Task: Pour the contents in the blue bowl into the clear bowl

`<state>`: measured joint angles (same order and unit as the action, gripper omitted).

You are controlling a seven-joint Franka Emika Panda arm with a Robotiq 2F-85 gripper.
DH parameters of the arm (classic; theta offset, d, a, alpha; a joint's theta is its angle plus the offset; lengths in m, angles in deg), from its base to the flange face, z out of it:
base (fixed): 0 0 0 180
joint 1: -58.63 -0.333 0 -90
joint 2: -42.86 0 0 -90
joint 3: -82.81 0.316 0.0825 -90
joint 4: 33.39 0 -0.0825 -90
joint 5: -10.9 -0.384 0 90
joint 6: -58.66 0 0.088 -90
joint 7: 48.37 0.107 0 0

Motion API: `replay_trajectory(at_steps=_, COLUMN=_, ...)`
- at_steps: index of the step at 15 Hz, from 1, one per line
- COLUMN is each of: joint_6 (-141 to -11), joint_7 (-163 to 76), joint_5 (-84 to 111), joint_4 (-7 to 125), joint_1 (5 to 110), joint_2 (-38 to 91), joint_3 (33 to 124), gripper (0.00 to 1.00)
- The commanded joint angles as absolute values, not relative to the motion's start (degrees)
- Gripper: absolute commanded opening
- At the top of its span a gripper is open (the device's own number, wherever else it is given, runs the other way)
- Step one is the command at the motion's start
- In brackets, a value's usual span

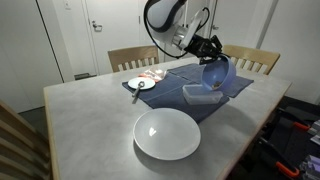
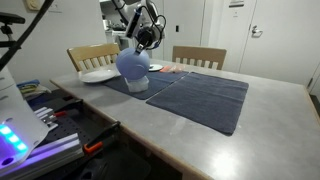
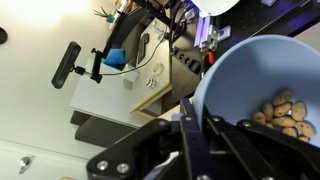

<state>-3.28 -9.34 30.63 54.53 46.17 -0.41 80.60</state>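
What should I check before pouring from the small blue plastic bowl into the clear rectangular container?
1. Gripper shut on small round blue plastic bowl: ok.
2. Bowl above clear rectangular plastic container: ok.
3. Small brownish contents inside bowl, wrist view: ok.
4. Bowl tipped toward container: ok.
5. Large white round plate apart from container: ok.
6. Spilled bits on dark cloth mat: cannot tell.

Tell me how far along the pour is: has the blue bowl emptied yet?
Done: the gripper holds the blue bowl lifted and tilted above the clear container. In hand: the pour; the wrist view shows pieces still inside the blue bowl. Left: tip further until they drop out. Whether any have landed, I cannot tell.
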Motion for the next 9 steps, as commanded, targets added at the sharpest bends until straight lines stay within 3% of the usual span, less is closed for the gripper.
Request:
replay_trajectory(at_steps=1, joint_6=1.7, joint_7=-11.0, joint_5=33.1, joint_4=49.8, joint_1=45.1, joint_2=-3.7, joint_3=80.1, gripper=0.02)
replay_trajectory(at_steps=9, joint_6=8.0, joint_7=-12.1, joint_5=37.1, joint_4=43.2, joint_1=43.4, joint_2=-9.8, joint_3=80.2, gripper=0.02)
